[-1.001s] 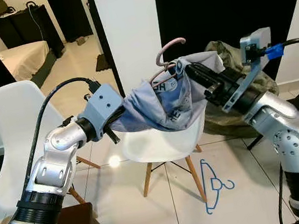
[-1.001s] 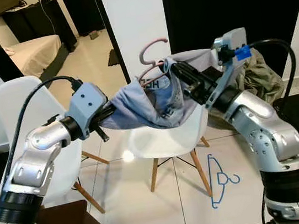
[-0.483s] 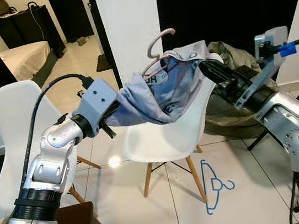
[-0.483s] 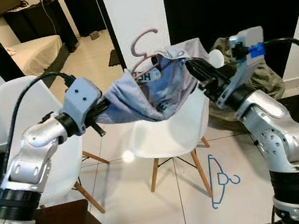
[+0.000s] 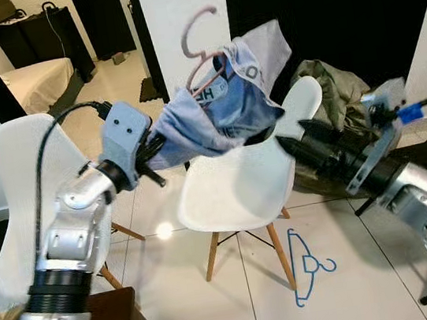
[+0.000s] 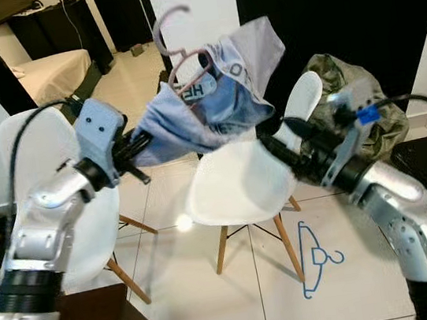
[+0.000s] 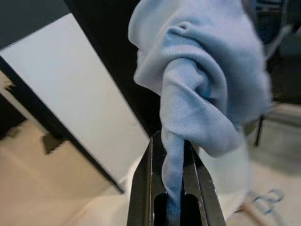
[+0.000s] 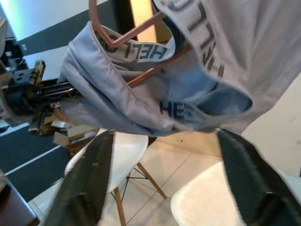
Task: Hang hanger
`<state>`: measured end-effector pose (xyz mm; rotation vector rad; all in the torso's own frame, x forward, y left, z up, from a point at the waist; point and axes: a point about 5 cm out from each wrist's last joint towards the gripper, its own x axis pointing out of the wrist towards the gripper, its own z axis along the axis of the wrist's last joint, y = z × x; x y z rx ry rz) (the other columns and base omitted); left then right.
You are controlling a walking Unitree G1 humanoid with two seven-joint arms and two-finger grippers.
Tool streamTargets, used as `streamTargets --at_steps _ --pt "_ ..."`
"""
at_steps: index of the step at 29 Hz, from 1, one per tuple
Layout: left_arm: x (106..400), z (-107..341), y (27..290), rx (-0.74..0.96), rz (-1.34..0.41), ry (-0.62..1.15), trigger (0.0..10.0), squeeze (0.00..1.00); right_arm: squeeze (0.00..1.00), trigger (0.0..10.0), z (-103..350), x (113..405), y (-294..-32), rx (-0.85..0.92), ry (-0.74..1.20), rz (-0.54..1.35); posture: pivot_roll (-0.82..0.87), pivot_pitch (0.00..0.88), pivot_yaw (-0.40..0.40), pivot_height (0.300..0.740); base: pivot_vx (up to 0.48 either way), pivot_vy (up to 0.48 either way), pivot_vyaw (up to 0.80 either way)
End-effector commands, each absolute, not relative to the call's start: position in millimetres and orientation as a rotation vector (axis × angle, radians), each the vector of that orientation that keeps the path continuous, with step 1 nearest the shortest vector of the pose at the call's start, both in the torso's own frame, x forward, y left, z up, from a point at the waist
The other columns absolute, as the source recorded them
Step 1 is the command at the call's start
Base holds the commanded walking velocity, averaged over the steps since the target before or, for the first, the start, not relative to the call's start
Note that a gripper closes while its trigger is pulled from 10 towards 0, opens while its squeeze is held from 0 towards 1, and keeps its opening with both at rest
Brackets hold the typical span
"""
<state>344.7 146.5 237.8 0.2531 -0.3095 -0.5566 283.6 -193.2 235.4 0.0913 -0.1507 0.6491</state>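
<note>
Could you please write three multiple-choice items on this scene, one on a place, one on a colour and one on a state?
1. Where is the blue hanger?
A. On the floor tiles by the white chair
B. On the bed
C. In the right gripper

2. What colour is the hanger inside the light blue garment?
A. Green
B. Pink
C. Black

3. What is the left gripper doing?
A. Hanging open
B. Shut on the garment
C. Holding a chair leg

Key: 1 A, it lies flat on the tiles beside the chair legs. 2 B, its pink hook sticks up above the cloth. 3 B, the left wrist view shows cloth pinched between the fingers.
</note>
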Motion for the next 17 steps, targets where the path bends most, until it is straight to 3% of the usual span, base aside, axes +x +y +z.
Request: streamTargets --at_steps 1,2,3,5,8,10,14,17 --pt "345.8 232.0 155.3 0.148 -0.498 -0.285 10.0 0.00 0.42 10.0 229.4 288.5 -196.8 0.106 -0.130 0.570 -0.11 0.000 0.068 0.710 0.000 0.000 0.00" --pt "345.8 232.0 155.3 0.148 -0.498 -0.285 10.0 0.00 0.42 10.0 229.4 288.5 -196.8 0.106 -0.130 0.570 -0.11 0.000 0.068 0.710 0.000 0.000 0.00" --pt "346.8 224.2 155.1 0.058 -0.477 -0.256 10.0 0.00 0.00 10.0 220.4 294.9 -203.9 0.148 -0.101 0.487 -0.11 0.000 0.068 0.710 0.000 0.000 0.00" --pt "347.1 215.4 154.6 -0.021 -0.462 -0.222 10.0 0.00 0.00 10.0 209.1 299.5 -209.5 0.180 -0.053 0.424 -0.11 0.000 0.070 0.710 0.000 0.000 0.00" --pt "343.8 184.3 154.0 -0.116 -0.442 -0.116 10.0 0.00 0.00 10.0 178.6 304.7 -223.9 0.265 0.034 0.292 -0.11 0.000 0.070 0.710 0.000 0.000 -0.80" --pt "343.8 184.3 154.0 -0.116 -0.442 -0.116 10.0 0.00 0.00 10.0 178.6 304.7 -223.9 0.265 0.034 0.292 -0.11 0.000 0.070 0.710 0.000 0.000 -0.80" --pt "325.6 109.7 170.5 -0.095 -0.355 0.100 10.0 0.00 0.00 10.0 109.0 293.2 -262.7 0.345 0.166 -0.031 -0.11 0.000 0.068 0.710 0.000 0.000 -0.80" --pt "318.4 93.1 174.4 -0.071 -0.341 0.145 10.0 0.00 0.00 10.0 93.0 286.1 -268.3 0.324 0.205 -0.082 -0.11 0.000 0.065 0.710 0.000 0.000 -0.80"
